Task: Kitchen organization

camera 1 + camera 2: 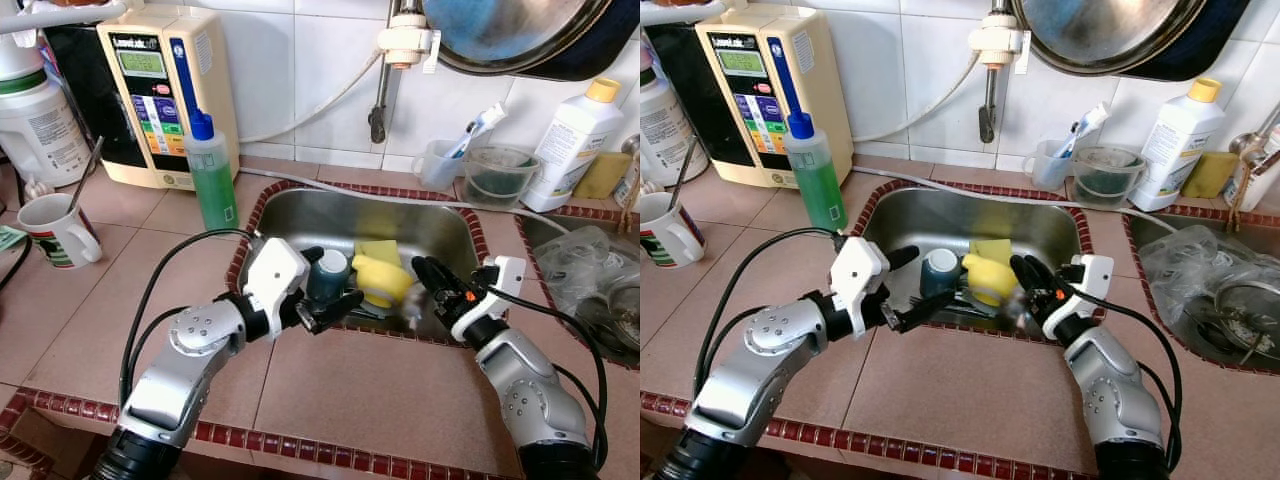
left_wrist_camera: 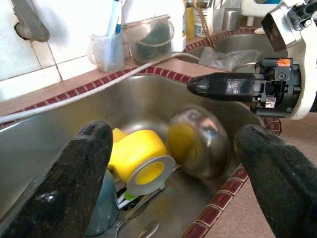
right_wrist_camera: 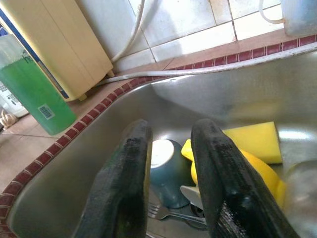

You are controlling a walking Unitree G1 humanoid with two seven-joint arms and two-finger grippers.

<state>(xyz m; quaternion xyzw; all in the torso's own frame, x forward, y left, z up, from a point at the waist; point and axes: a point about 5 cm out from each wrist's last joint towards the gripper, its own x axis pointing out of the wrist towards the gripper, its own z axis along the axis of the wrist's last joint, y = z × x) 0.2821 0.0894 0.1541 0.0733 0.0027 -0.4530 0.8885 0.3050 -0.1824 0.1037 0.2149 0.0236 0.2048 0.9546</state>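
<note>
The steel sink (image 1: 300, 215) holds a yellow cup (image 1: 385, 280) lying on its side, an upturned teal cup (image 1: 328, 275), a yellow sponge (image 1: 380, 250) and a fork (image 3: 173, 214). A shiny steel bowl (image 2: 198, 141) next to the yellow cup is blurred. My left gripper (image 1: 325, 285) hangs wide open over the sink's front left, with the teal cup close to one finger. My right gripper (image 1: 437, 282) is over the sink's front right, just above the blurred bowl. Its fingers (image 3: 215, 163) stand a narrow gap apart with nothing between them.
A green soap bottle (image 1: 212, 175) stands at the sink's left rim, with a cream water machine (image 1: 165, 90) behind it. A mug with a spoon (image 1: 60, 230) is far left. Plastic tubs (image 1: 497, 175) and a white bottle (image 1: 572, 140) line the back right. A second basin (image 1: 590, 275) holds crumpled plastic.
</note>
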